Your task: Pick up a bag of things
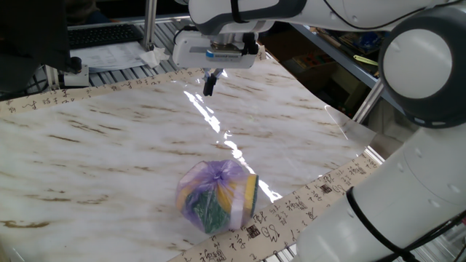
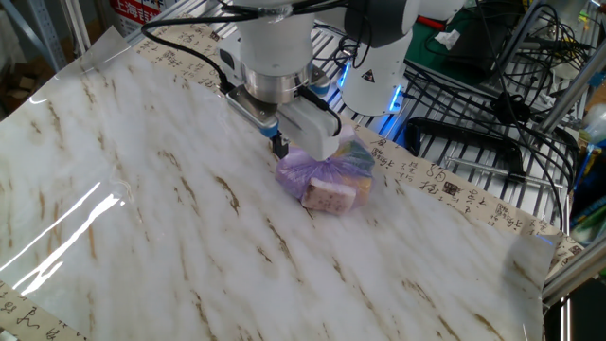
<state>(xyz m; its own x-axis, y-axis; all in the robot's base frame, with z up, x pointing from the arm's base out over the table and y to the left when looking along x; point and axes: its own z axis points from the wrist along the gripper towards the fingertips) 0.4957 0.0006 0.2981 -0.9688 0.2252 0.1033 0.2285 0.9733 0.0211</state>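
The bag of things (image 1: 218, 194) is a small translucent purple plastic bag, knotted on top, with green, yellow and white items showing through. It lies on the marble-patterned table near the front edge. It also shows in the other fixed view (image 2: 326, 177), partly behind the gripper's body. My gripper (image 1: 210, 85) hangs above the table, well behind the bag and higher than it. Its dark fingers are pressed together with nothing between them. In the other fixed view the gripper (image 2: 279, 148) sits just left of the bag in the picture.
The table (image 1: 109, 145) has a marble-patterned sheet with a border of printed characters. A keyboard and papers (image 1: 109, 44) lie behind the table. Wire racks and cables (image 2: 473, 114) stand beside it. The robot's white base (image 2: 374, 57) is next to the bag's side.
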